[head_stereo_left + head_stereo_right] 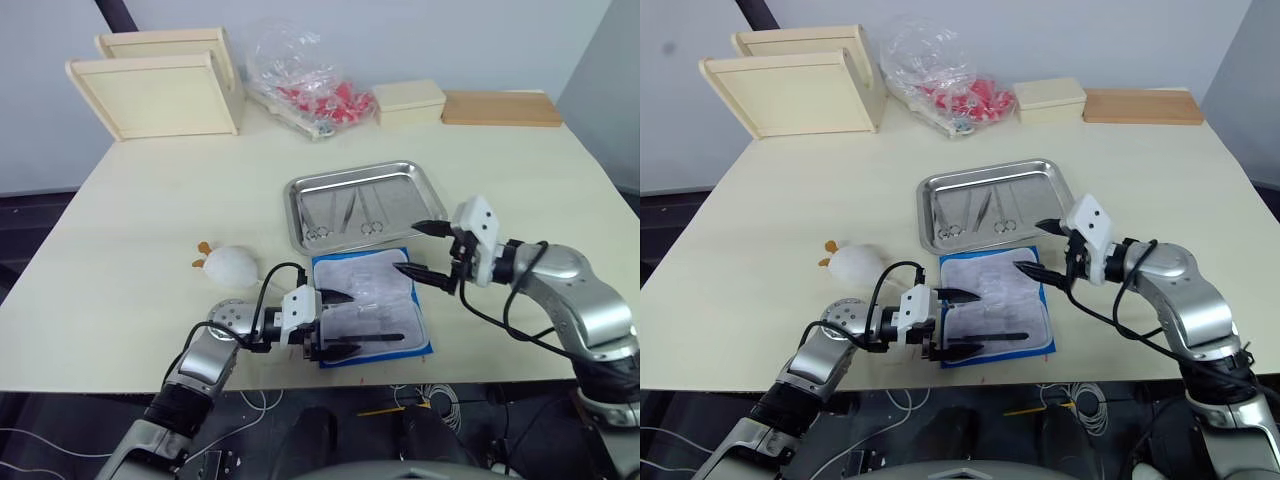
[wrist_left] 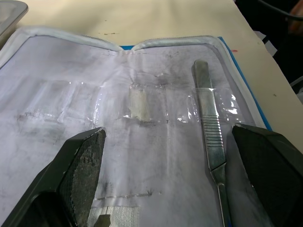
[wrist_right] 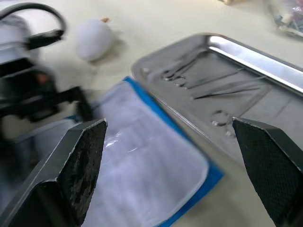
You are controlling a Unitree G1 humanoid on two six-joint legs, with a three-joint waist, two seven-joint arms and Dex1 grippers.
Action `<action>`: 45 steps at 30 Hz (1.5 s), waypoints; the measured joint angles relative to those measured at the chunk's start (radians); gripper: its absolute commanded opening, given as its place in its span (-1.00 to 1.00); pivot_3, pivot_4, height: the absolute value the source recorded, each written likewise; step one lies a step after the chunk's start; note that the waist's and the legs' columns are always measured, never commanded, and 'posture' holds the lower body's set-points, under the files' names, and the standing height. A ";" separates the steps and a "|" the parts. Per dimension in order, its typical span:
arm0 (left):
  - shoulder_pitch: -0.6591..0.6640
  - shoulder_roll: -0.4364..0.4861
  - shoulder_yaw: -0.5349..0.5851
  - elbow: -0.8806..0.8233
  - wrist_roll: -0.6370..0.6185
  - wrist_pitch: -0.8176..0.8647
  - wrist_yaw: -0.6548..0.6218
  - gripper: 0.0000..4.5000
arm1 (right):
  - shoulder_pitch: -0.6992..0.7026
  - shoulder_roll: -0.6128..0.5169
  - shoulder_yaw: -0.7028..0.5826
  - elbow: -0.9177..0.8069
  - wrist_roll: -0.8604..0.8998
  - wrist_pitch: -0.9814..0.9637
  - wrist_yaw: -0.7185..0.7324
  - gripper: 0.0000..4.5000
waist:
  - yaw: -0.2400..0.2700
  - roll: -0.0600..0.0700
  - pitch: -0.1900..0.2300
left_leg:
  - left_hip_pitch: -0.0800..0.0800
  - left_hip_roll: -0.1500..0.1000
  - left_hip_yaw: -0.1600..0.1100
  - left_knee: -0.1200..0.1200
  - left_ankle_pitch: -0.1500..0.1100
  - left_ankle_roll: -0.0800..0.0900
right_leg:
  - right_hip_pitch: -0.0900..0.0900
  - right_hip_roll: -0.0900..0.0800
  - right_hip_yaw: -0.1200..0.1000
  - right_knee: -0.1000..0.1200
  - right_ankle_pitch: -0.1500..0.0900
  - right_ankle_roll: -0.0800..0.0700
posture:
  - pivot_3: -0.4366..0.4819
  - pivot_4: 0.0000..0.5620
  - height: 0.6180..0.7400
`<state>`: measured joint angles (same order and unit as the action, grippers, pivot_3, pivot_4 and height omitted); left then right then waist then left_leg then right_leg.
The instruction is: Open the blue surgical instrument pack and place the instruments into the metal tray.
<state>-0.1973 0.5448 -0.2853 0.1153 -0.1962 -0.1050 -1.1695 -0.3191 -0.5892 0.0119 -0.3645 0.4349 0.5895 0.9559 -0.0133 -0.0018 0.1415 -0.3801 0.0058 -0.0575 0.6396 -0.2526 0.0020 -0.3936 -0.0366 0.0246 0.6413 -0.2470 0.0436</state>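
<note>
At the table's 11 o'clock corner stand two pale wooden boxes, their insides hidden. Toward 12 o'clock lies a clear plastic bag holding red items. A white plush toy lies left of centre.

The left gripper hovers at the 6 o'clock edge with its fingers spread apart, over the left side of the blue surgical instrument pack. The pack lies open, pale lining up, and one flat metal handle rests on its clear pockets.

Just beyond it, toward 12 o'clock, the metal tray holds several ring-handled instruments. The right gripper, fingers apart and empty, hangs over the pack's 1 o'clock corner, beside the tray.
</note>
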 measured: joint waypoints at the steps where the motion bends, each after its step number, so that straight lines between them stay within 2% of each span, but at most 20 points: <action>1: -0.001 0.000 0.000 0.002 0.000 0.000 -0.001 1.00 | 0.031 -0.020 -0.028 -0.019 0.031 -0.019 0.032 0.96 | 0.000 0.000 0.000 | 0.000 0.000 0.000 0.000 0.000 0.000 | 0.000 0.000 0.000 0.000 0.000 0.000 | -0.05 -0.47 1.00; 7: -0.004 0.003 0.000 0.004 0.000 0.000 -0.006 1.00 | 0.143 -0.160 -0.133 -0.072 0.160 -0.043 0.184 0.96 | 0.001 -0.001 0.000 | 0.001 0.001 0.001 0.000 0.000 0.000 | 0.000 0.000 0.000 0.000 -0.001 -0.001 | -0.05 -0.47 1.00; 12: -0.003 0.007 0.001 0.003 -0.001 -0.001 -0.007 1.00 | 0.171 -0.239 -0.208 -0.095 0.238 -0.075 0.286 0.96 | 0.000 -0.002 0.001 | 0.001 0.001 0.001 0.000 0.000 0.000 | 0.000 0.001 0.000 0.000 -0.001 -0.001 | -0.05 -0.47 1.00; 19: 0.000 0.017 0.000 0.001 -0.006 -0.010 -0.035 1.00 | 0.202 -0.313 -0.262 -0.053 0.254 -0.183 0.429 0.96 | 0.000 -0.003 0.001 | 0.001 0.001 0.004 0.000 0.000 0.000 | 0.000 0.001 0.000 0.000 -0.001 0.000 | -0.05 -0.47 1.00; 26: 0.000 0.021 0.001 0.000 -0.006 -0.011 -0.045 1.00 | 0.207 -0.324 -0.262 -0.028 0.251 -0.217 0.455 0.96 | 0.000 -0.003 0.001 | 0.001 0.002 0.006 0.000 0.000 0.000 | 0.000 0.001 0.001 0.000 -0.001 -0.001 | -0.05 -0.47 1.00; 31: 0.000 0.022 0.001 -0.001 -0.006 -0.011 -0.047 1.00 | 0.205 -0.298 -0.187 -0.029 0.178 -0.249 0.397 0.96 | -0.001 -0.003 0.001 | 0.001 0.002 0.006 0.000 0.000 0.000 | 0.000 0.002 0.001 0.000 -0.001 -0.001 | -0.05 -0.47 1.00; 34: 0.001 0.023 0.001 -0.002 -0.006 -0.011 -0.047 1.00 | 0.188 -0.263 -0.082 -0.030 0.090 -0.252 0.323 0.96 | -0.001 -0.003 0.001 | 0.001 0.002 0.006 0.000 0.000 0.000 | -0.001 0.002 0.001 0.000 -0.001 -0.001 | -0.05 -0.47 1.00; 45: -0.004 0.028 -0.002 -0.001 -0.006 -0.011 -0.052 1.00 | 0.109 -0.144 0.164 -0.021 -0.102 -0.265 0.180 0.96 | -0.001 -0.003 0.001 | 0.001 0.002 0.006 0.000 0.000 0.000 | -0.001 0.002 0.001 0.000 0.000 0.000 | -0.05 -0.47 1.00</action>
<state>-0.2015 0.5730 -0.2868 0.1138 -0.2023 -0.1160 -1.2218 -0.2106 -0.7333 0.1759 -0.3856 0.3331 0.3248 1.1361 -0.0146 -0.0053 0.1428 -0.3794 0.0080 -0.0514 0.6395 -0.2527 0.0018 -0.3945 -0.0343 0.0254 0.6412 -0.2475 0.0434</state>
